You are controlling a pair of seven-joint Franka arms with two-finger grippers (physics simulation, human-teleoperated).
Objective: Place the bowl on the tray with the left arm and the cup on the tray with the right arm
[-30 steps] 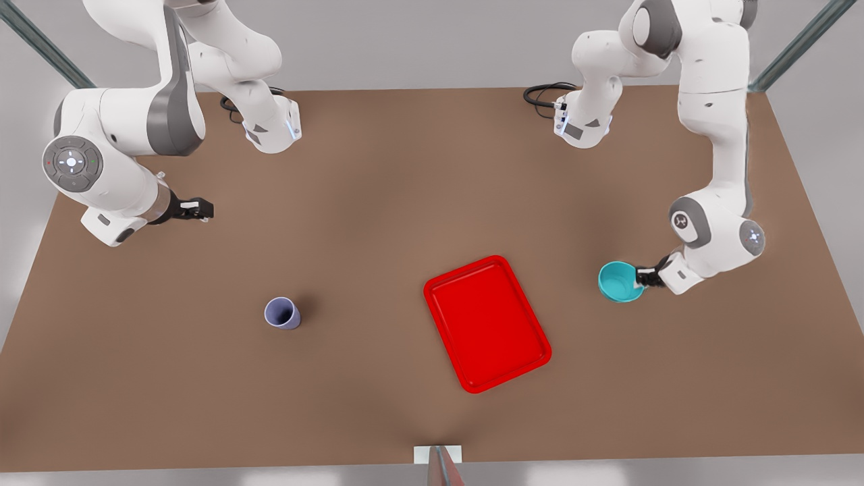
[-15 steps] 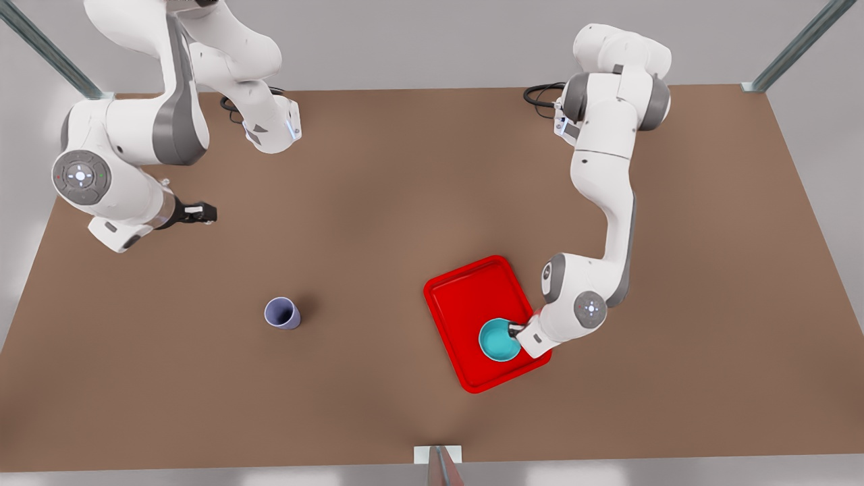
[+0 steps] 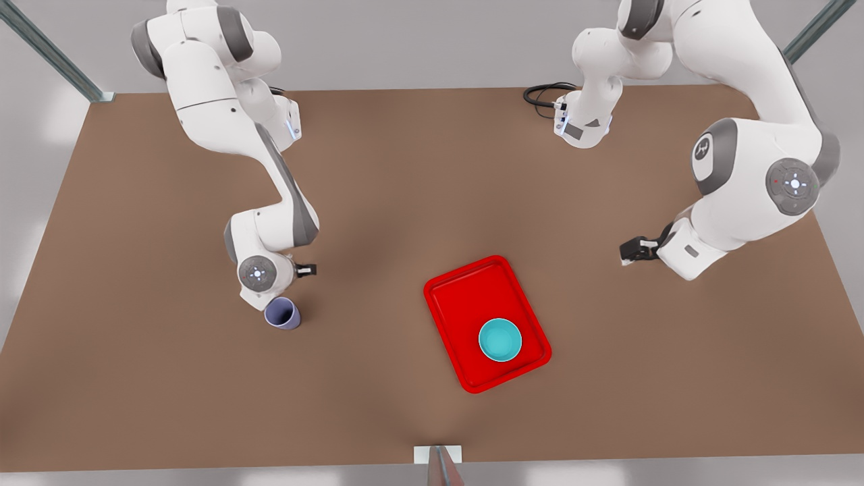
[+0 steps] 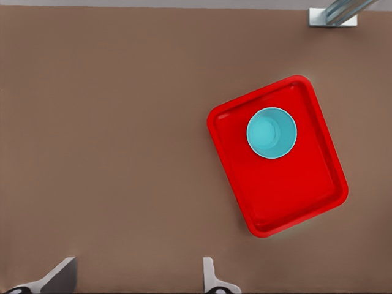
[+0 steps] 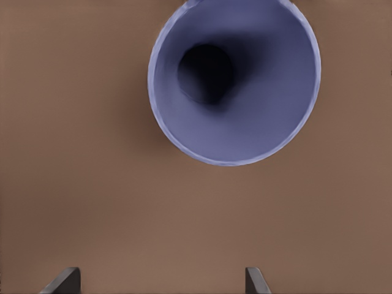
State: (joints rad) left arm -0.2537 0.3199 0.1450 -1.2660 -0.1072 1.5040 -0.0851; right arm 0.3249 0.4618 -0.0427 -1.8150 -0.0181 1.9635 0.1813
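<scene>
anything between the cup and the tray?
Nothing visible. Bare table lies between the cup and the tray. The right gripper, fingers open, hangs beside the cup. The bowl sits a little off the middle of the tray.

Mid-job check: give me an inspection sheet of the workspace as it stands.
Surface: brown table, flat.
Bowl: upright on the red tray, nothing gripping it.
Cup: upright on the table, off the tray.
Clutter: nothing seen.
Left pincer: open, empty, off the tray at the front view's right.
Right pincer: open, above the cup, not gripping.
Cables: black loop at the far edge.
Surroundings: grey wall, metal struts.
</scene>
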